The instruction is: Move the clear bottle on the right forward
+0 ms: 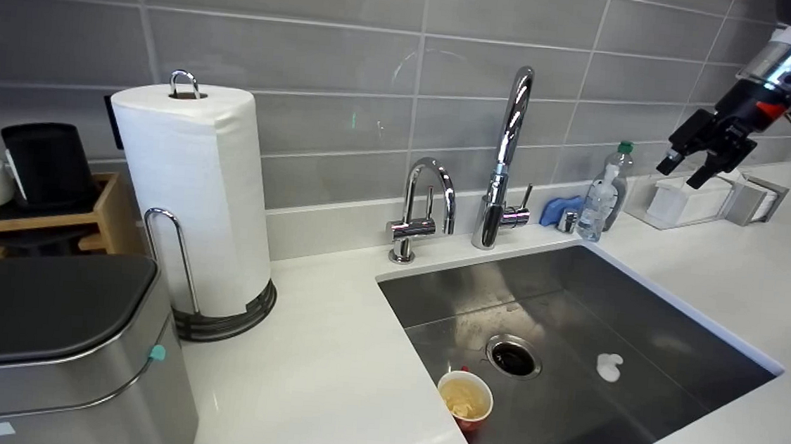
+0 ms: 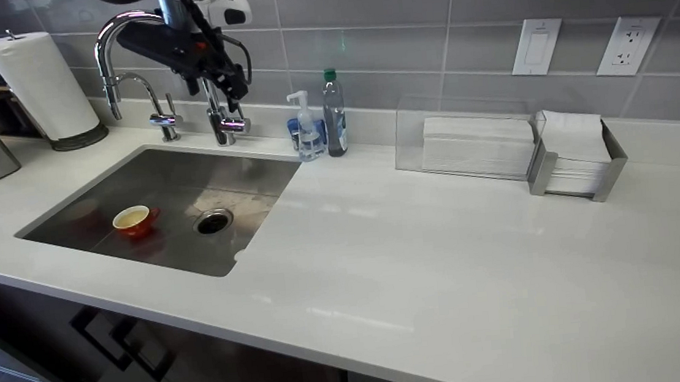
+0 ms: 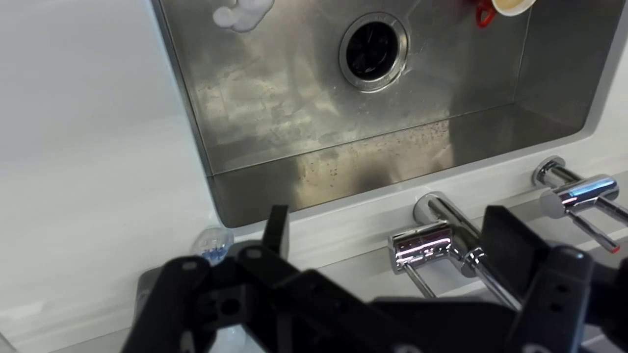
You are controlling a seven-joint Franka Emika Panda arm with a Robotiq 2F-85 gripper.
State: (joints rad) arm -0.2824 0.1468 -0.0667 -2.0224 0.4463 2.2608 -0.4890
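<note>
The gripper (image 1: 684, 172) hangs in the air, jaws spread wide, with the tall tap (image 3: 423, 245) showing between them in the wrist view. The clear bottle (image 1: 595, 208), the one with the pump top, stands upright on the counter (image 2: 420, 258) by a back corner of the sink (image 1: 655, 327), just beside the green-capped bottle (image 2: 334, 117). Can't tell if those two touch. In both exterior views there's a gap between it and the gripper. A red cup (image 2: 135, 222) and a white blob (image 1: 608, 366) are in the sink, either side of the drain (image 1: 513, 357).
</note>
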